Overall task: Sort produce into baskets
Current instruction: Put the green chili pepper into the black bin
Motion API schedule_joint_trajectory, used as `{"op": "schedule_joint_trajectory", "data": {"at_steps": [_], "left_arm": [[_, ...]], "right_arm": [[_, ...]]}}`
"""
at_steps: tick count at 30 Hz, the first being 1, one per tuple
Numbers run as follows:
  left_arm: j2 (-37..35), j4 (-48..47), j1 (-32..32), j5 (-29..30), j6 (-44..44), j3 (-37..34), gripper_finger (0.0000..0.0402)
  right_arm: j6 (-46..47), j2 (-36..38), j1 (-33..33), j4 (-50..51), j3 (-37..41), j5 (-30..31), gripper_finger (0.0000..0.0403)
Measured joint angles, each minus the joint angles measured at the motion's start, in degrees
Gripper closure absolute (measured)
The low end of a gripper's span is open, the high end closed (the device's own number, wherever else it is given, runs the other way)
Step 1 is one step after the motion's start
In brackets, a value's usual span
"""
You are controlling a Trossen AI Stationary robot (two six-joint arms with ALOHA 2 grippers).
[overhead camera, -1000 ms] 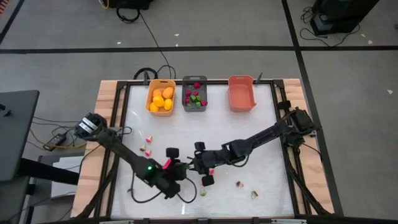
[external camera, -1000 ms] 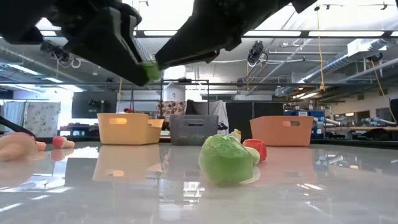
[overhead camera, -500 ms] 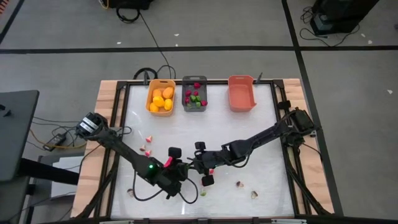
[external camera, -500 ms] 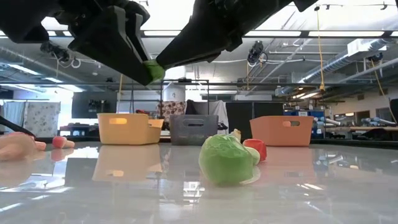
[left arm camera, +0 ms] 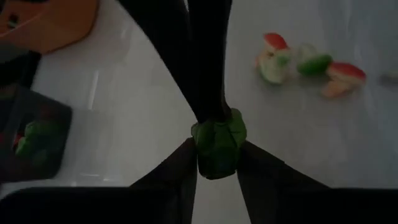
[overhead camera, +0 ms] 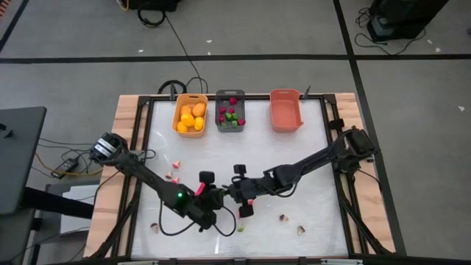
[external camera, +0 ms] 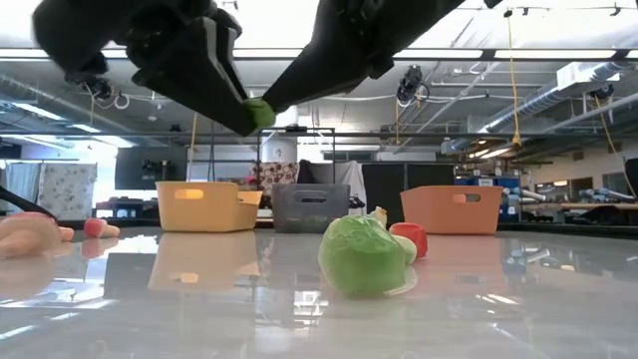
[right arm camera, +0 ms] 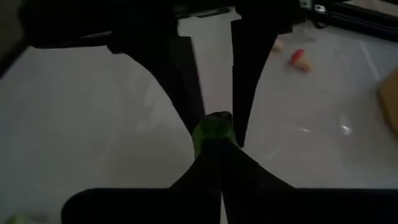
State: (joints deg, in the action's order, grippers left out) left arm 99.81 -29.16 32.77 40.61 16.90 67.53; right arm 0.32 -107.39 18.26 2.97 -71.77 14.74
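Two dark pincers pinch one crinkled green piece (left arm camera: 217, 142).

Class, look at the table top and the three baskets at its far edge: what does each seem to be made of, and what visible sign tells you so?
Table top: a smooth, glossy white sheet, maybe laminate or plastic; it mirrors the baskets and ceiling lights.
Yellow-orange basket, dark grey basket, coral basket: likely moulded plastic, matte, each with uniform colour and a cut-out handle slot.
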Motion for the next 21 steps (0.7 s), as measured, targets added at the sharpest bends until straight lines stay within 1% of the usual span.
{"op": "schedule_joint_trajectory", "data": {"at_steps": [3, 8, 11, 13, 16, 18, 21], "left_arm": [[-0.11, -0.86, -0.23, -0.31, 3.06, 0.00, 0.0260], [-0.27, -2.34, -0.83, -1.51, 7.55, -0.04, 0.0206], [-0.27, -5.00, -1.37, -2.81, 11.13, -0.09, 0.0179], [-0.27, -7.62, -1.42, -2.98, 13.55, -0.10, 0.0168], [-0.27, -11.68, -1.26, -3.43, 17.54, -0.19, 0.0159], [-0.27, -13.46, -0.80, -3.45, 19.71, -0.20, 0.0157], [-0.27, -15.86, 0.39, -2.83, 21.37, -0.26, 0.0157]], "right_arm": [[-0.09, 1.47, -0.30, 3.00, 0.00, 1.29, 0.0400], [-0.07, 2.99, -1.80, 8.68, 0.00, 5.06, 0.0401], [-0.22, 3.79, -2.90, 11.95, 0.02, 7.17, 0.0401], [-0.35, 4.25, -4.17, 14.02, 0.01, 7.22, 0.0401], [0.48, 4.31, -5.99, 17.71, 0.02, 5.23, 0.0390], [2.23, 4.13, -6.86, 17.77, 0.60, 2.22, 0.0370], [2.94, 3.94, -7.64, 17.58, 2.96, -3.04, 0.0328]]}}
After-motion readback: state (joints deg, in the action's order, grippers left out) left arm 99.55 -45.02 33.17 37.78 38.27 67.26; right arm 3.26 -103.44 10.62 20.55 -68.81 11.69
